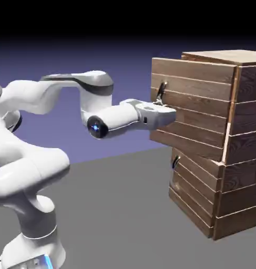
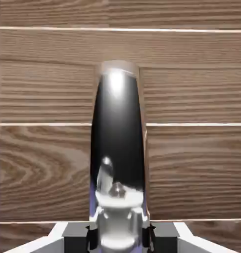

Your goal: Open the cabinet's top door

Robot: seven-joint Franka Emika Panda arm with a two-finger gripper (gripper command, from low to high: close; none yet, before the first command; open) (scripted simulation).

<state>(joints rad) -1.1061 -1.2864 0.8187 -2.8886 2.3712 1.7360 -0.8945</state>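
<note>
The cabinet (image 1: pixel 246 131) of brown planks stands at the exterior view's right. Its top door (image 1: pixel 198 86) has its handle edge standing out further toward the arm than the lower door. My gripper (image 1: pixel 162 103) is pressed up to that edge and shut on the top door's small dark handle (image 1: pixel 161 90). In the hand view the glossy dark handle (image 2: pixel 117 133) fills the middle, upright, running down between my fingertips, with the gripper (image 2: pixel 120 233) at the bottom edge. The door's wood (image 2: pixel 43 99) fills the rest of that view.
The lower door (image 1: pixel 195 194) with its own dark handle (image 1: pixel 175 162) sits flush below. The white arm (image 1: pixel 72 94) reaches across from the lower left above the grey table (image 1: pixel 119 210).
</note>
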